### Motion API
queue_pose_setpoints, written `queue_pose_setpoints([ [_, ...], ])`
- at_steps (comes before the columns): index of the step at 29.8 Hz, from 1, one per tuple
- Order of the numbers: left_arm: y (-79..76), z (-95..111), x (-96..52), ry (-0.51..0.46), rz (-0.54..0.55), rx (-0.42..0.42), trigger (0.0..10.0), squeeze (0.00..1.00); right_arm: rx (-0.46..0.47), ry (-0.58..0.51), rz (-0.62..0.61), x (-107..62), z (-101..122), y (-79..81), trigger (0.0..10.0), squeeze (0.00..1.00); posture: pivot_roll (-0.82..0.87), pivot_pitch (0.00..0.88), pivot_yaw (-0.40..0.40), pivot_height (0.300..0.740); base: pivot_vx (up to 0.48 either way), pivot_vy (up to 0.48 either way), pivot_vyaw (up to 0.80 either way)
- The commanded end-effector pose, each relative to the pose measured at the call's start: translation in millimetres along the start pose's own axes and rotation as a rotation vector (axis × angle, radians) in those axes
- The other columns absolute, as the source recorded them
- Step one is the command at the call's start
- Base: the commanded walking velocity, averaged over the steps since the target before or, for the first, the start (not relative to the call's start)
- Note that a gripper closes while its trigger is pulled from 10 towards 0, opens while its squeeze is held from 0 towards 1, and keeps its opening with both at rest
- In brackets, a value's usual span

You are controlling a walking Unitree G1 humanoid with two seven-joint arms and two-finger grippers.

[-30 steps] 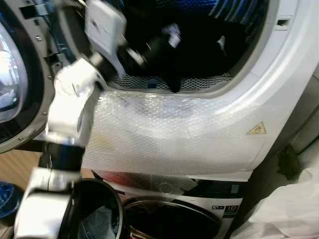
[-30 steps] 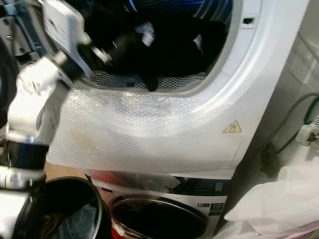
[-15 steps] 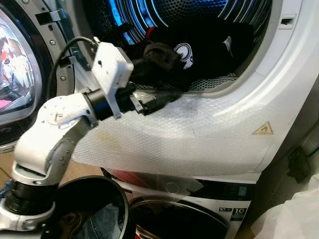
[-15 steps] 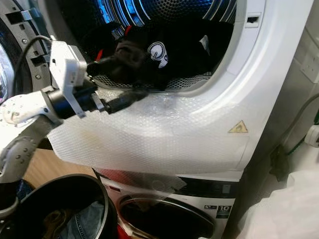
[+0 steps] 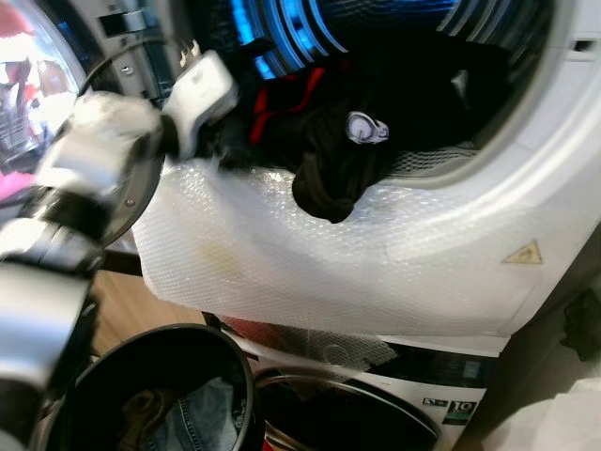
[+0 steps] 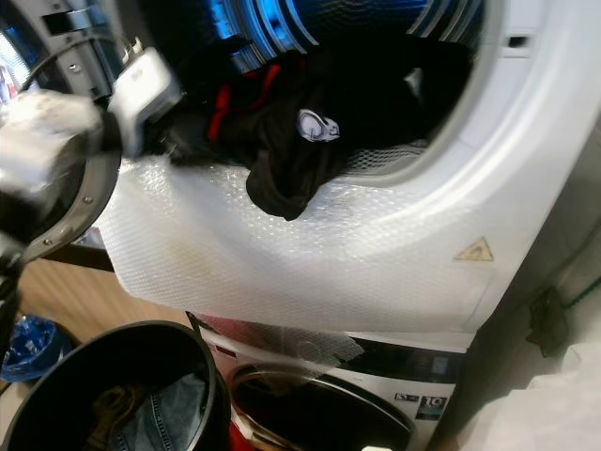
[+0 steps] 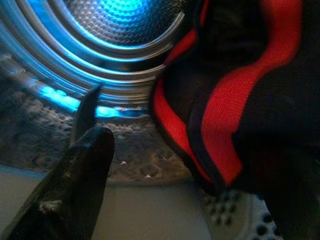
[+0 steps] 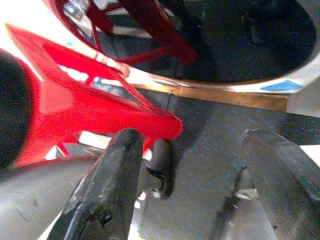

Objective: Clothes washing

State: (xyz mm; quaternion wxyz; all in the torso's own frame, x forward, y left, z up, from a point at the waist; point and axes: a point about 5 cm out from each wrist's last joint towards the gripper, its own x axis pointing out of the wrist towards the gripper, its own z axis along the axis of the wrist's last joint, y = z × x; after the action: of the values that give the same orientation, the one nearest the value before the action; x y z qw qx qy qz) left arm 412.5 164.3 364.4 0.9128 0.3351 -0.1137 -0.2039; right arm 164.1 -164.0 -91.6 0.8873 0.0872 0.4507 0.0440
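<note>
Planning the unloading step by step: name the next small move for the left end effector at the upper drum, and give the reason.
Probably move the open left end effector onto the garment to grasp it. It sits at the drum mouth against the black, red-trimmed garment, which hangs partly over the rim onto the bubble wrap; the basket stands open below.
</note>
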Motion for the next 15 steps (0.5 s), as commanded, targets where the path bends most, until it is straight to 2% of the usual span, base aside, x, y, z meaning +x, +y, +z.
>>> queue_pose_setpoints([
  [1,47.6,22,-21.2,-0.072,0.169,0.009,10.0,0.0,0.008,0.028,-0.007,-2.4,-11,0.8,10.0,0.0,0.06,0.0,0.134,0.74,0.0,0.0,0.0],
  [2,31.3,8,-18.3,-0.045,0.032,0.0,10.0,0.0,0.023,0.034,-0.015,-3.6,-16,1.0,10.0,0.0,0.06,0.0,0.139,0.74,0.0,0.0,0.0],
  [3,3.9,-9,-17.1,-0.063,-0.2,0.002,10.0,0.0,0.048,0.046,-0.026,-5.9,-25,2.1,10.0,0.0,0.04,0.0,0.143,0.74,0.0,0.0,0.0],
  [4,3.9,-9,-17.1,-0.063,-0.2,0.002,10.0,0.0,0.048,0.046,-0.026,-5.9,-25,2.1,10.0,0.0,0.04,0.0,0.143,0.74,0.0,0.0,0.0],
  [8,-17.6,-3,-17.6,-0.202,-0.428,-0.052,10.0,0.0,0.067,0.061,-0.036,-8.8,-34,1.8,10.0,0.0,0.05,0.0,0.141,0.74,0.0,0.0,0.0],
  [9,-26.8,5,-17.9,-0.274,-0.544,-0.068,10.0,0.0,0.066,0.067,-0.037,-9.2,-36,1.8,10.0,0.0,0.04,0.0,0.14,0.74,0.0,0.0,0.0],
  [11,-31.8,10,-16.6,-0.314,-0.59,-0.073,10.0,0.0,0.065,0.068,-0.038,-9.2,-36,1.6,10.0,0.0,0.05,0.0,0.137,0.74,0.0,0.0,0.0],
  [12,-40.2,17,-20.2,-0.36,-0.694,-0.072,10.0,0.0,0.056,0.064,-0.03,-8.6,-34,2.2,10.0,0.0,0.05,0.0,0.134,0.74,0.0,0.0,0.0],
  [15,-50.7,33,-32.8,-0.471,-0.872,-0.142,10.0,0.0,0.057,0.046,-0.029,-7.3,-29,1.8,10.0,0.0,0.06,0.0,0.131,0.74,0.0,0.0,0.0],
])
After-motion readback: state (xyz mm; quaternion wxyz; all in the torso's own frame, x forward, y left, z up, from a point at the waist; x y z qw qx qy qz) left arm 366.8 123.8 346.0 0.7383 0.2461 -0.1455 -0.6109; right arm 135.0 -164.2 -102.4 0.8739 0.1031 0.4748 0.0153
